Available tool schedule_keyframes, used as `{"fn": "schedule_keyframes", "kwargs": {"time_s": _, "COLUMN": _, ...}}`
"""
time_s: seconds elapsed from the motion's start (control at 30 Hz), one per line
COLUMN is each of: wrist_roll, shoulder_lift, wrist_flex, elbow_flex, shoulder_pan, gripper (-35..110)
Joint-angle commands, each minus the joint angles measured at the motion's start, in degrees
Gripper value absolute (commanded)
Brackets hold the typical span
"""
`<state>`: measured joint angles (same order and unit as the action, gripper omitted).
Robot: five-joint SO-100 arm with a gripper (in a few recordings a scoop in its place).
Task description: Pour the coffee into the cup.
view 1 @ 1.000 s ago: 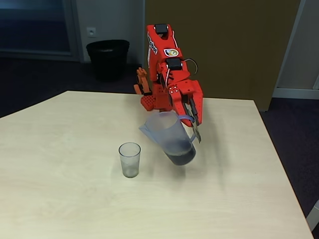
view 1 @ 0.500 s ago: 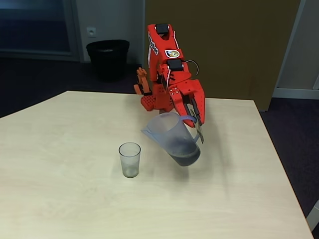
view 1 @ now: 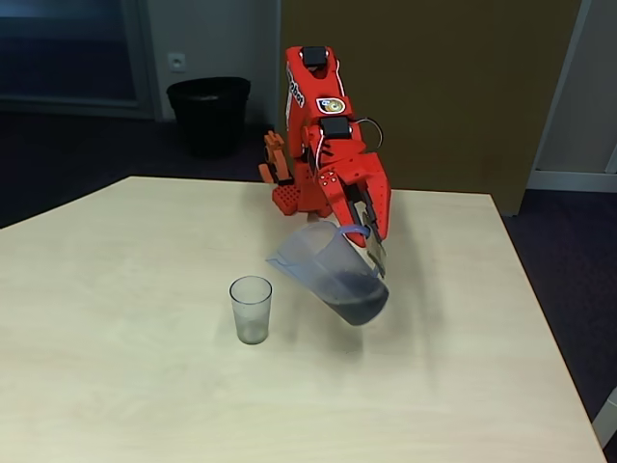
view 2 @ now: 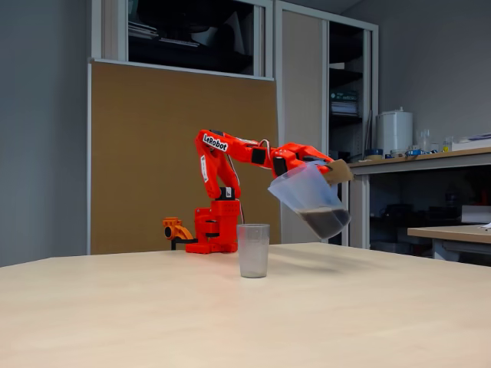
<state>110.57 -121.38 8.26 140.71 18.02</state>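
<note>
A small clear tapered cup [view 1: 252, 309] [view 2: 253, 250] stands upright on the table, looking empty. To its right, off the table, hangs a bluish translucent jug [view 1: 330, 268] [view 2: 306, 195], tilted with its spout toward the cup. Dark coffee [view 1: 356, 302] [view 2: 324, 221] lies pooled in the jug's lower end. My red gripper [view 1: 370, 239] [view 2: 331, 170] is shut on the jug's handle, on the side away from the cup. The spout sits above and to the right of the cup's rim, apart from it.
The pale wooden table [view 1: 145, 386] has free room all around the cup. My arm's base [view 1: 289, 193] [view 2: 216, 230] stands at the far edge. A black bin [view 1: 208, 111] is on the floor behind the table.
The jug has tipped further toward the cup and its spout has lowered and moved a little left. The cup has not moved.
</note>
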Motion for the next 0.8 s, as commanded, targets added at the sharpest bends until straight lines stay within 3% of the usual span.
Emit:
{"fn": "schedule_keyframes", "kwargs": {"time_s": 0.0, "wrist_roll": 1.41, "shoulder_lift": -0.18, "wrist_flex": 3.08, "elbow_flex": -4.13, "shoulder_pan": -1.05, "gripper": 0}}
{"fn": "schedule_keyframes", "kwargs": {"time_s": 0.77, "wrist_roll": 9.84, "shoulder_lift": 1.14, "wrist_flex": 9.76, "elbow_flex": -1.85, "shoulder_pan": -3.43, "gripper": 0}}
